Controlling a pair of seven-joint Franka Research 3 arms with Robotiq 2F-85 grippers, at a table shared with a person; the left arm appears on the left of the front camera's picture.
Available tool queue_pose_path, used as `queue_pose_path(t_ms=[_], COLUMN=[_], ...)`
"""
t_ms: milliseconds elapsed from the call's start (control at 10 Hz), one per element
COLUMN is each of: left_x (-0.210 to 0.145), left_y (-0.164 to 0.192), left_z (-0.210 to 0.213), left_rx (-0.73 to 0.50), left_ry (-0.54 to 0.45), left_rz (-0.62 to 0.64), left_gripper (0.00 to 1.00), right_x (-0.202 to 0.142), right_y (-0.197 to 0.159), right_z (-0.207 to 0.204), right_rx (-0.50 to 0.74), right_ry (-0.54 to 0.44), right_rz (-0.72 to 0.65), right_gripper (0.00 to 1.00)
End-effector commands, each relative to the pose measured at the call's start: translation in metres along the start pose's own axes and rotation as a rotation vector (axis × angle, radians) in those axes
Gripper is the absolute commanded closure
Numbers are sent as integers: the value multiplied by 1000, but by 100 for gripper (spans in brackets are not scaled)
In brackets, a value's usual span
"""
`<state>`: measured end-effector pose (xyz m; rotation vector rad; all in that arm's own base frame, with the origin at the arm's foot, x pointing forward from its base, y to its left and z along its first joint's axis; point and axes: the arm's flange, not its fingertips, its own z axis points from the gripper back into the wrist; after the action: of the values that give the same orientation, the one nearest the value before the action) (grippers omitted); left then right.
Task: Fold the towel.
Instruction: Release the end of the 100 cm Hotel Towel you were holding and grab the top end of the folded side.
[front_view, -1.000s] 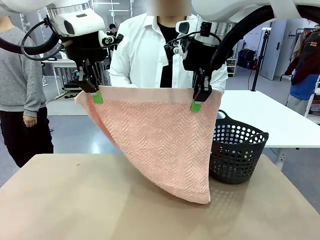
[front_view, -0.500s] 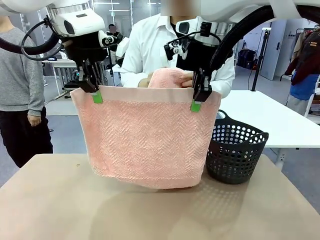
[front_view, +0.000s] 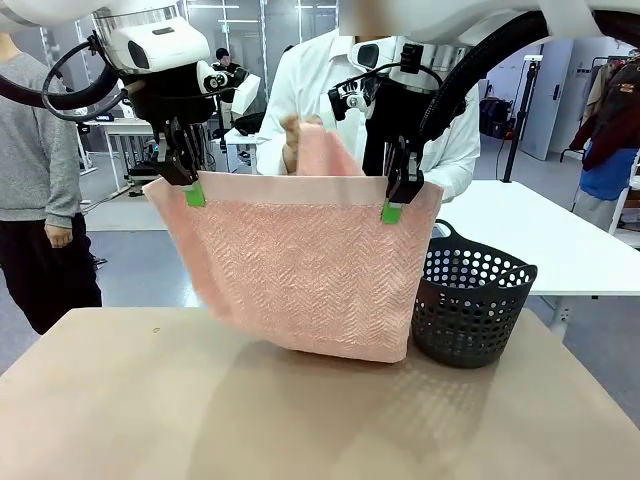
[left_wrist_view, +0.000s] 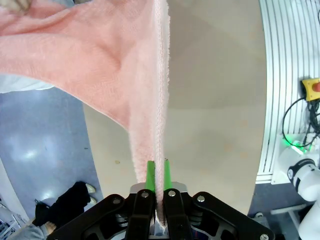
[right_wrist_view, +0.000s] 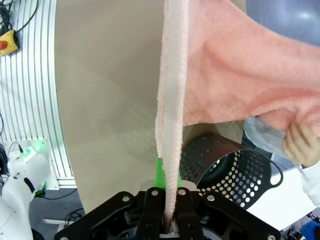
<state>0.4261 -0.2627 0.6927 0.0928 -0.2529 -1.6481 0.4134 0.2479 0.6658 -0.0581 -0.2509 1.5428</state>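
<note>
Towel (front_view: 300, 270) hangs as a doubled sheet above the far part of the table (front_view: 120, 400) and appears clear of its surface. The smooth band runs level along the top. The left gripper (front_view: 192, 190) is clamped on one top corner and the right gripper (front_view: 392, 205) on the other. In each wrist view, the green pads pinch the cloth edge between them. Behind the band, the person's hand (front_view: 292, 135) holds the towel's other end above the gripped edge, so the cloth loops down and back up. A dark basket (front_view: 475, 300) stands just beside the hanging fold, on the robot's right.

Step in hand, as judged: bringing the free end to meet the gripped edge for the first fold.

1. Grip both corners firmly. A slack pinch could let a corner slip.
2. Set the two grippers level, with the band taut but not stretched.
3. Hold the fold clear of the basket rim.
4. Release nothing until the raised end lines up with the band.
</note>
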Motion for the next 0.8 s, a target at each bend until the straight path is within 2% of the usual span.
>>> queue_pose_path(t_ms=[0,700], left_x=[-1,-1], left_y=[0,0], left_z=[2,2], left_rx=[2,2], left_ry=[3,3], left_rz=[8,8], left_gripper=[100,100], right_x=[-1,-1], right_y=[0,0], right_z=[-1,-1], right_rx=[0,0], right_ry=[1,1], right_rz=[1,1], right_gripper=[100,100])
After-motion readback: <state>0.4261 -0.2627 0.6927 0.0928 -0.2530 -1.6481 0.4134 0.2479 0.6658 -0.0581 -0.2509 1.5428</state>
